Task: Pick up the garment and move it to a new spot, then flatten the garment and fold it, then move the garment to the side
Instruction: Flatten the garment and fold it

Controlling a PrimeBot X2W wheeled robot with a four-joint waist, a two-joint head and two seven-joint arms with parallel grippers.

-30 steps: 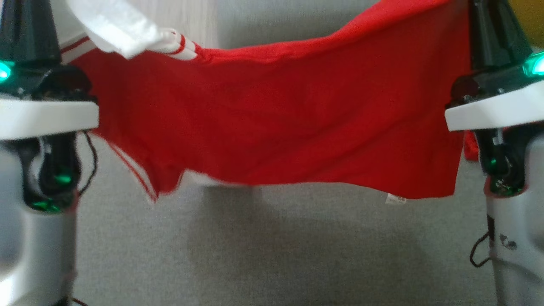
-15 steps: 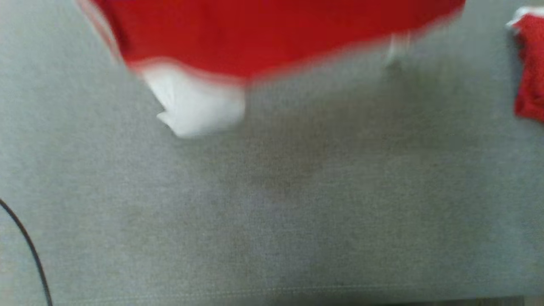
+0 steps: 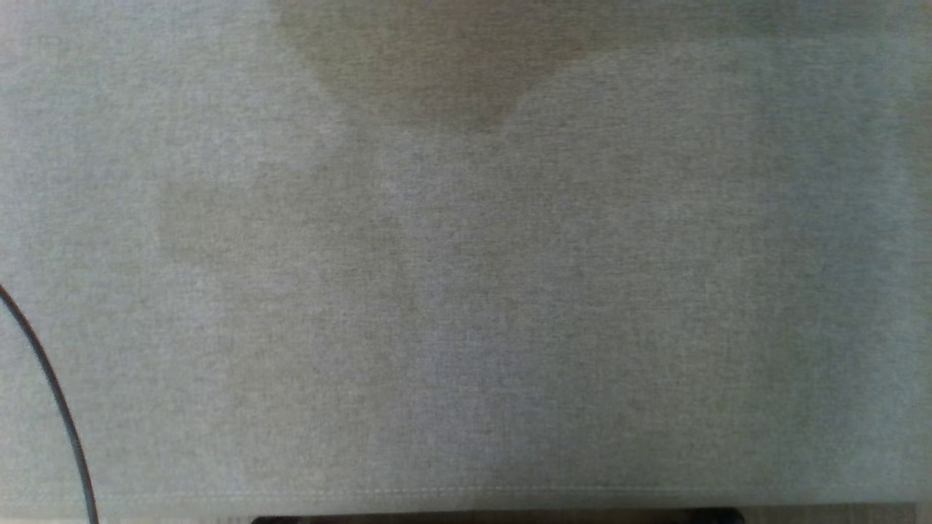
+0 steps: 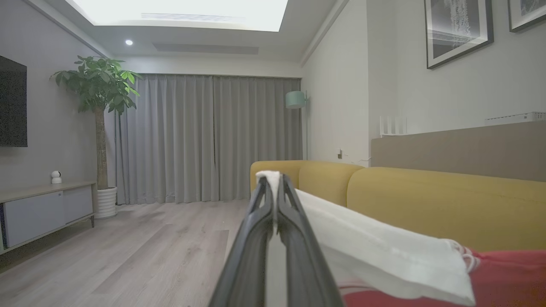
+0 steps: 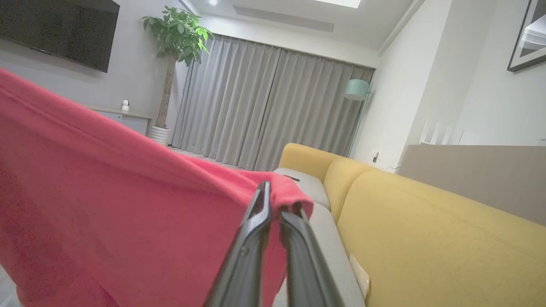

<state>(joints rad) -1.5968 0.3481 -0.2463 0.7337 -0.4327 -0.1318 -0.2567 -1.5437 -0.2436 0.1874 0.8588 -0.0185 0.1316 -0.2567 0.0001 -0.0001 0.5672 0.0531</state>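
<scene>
got left fingers (image 4: 268, 192) pinched shut on a white fold of the garment (image 4: 384, 256). seeing that white part run off to the right in left wrist view and meet the red body at the lower right corner. got right fingers (image 5: 266, 202) clamped shut on a red edge bunched over the tips, with red cloth spreading away left and sagging down in right wrist view. so: garment held up in the air, strung between both grips, beside the yellow sofa (image 5: 426, 238). grey seat cushion (image 5: 315, 189) just beyond the right tips. head view looking down at a plain grey fabric surface (image 3: 466, 276), seam along the near edge, dark cable (image 3: 54, 393) at lower left. can't tell from there how high the garment hangs.
</scene>
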